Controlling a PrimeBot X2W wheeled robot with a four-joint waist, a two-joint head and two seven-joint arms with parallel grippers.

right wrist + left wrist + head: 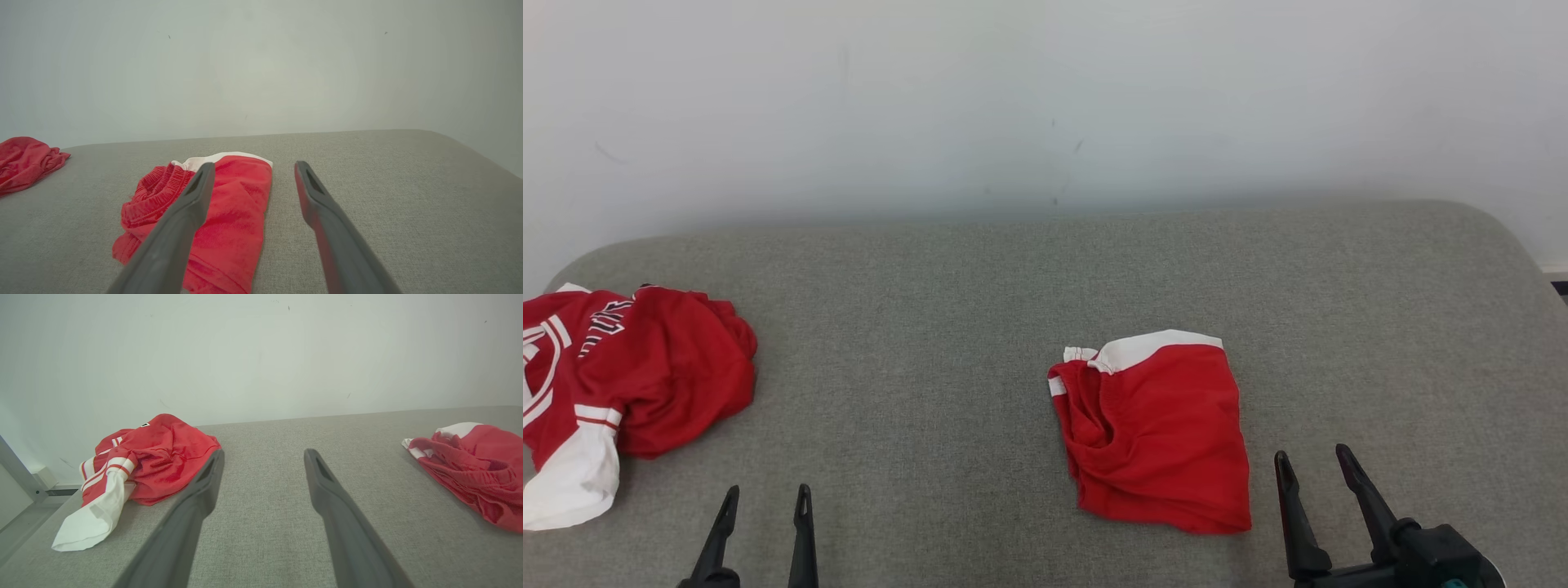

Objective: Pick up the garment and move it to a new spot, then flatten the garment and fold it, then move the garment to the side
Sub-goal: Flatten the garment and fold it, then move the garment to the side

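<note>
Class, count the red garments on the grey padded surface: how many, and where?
2. A crumpled red-and-white jersey lies at the left edge of the grey surface; folded red shorts lie right of centre, near the right gripper. Nothing seems hidden.

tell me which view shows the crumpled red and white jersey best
The left wrist view: the jersey lies whole in frame, white sleeve included. The head view cuts the jersey off at its left edge. The right wrist view catches a red corner of it at the far left.
</note>
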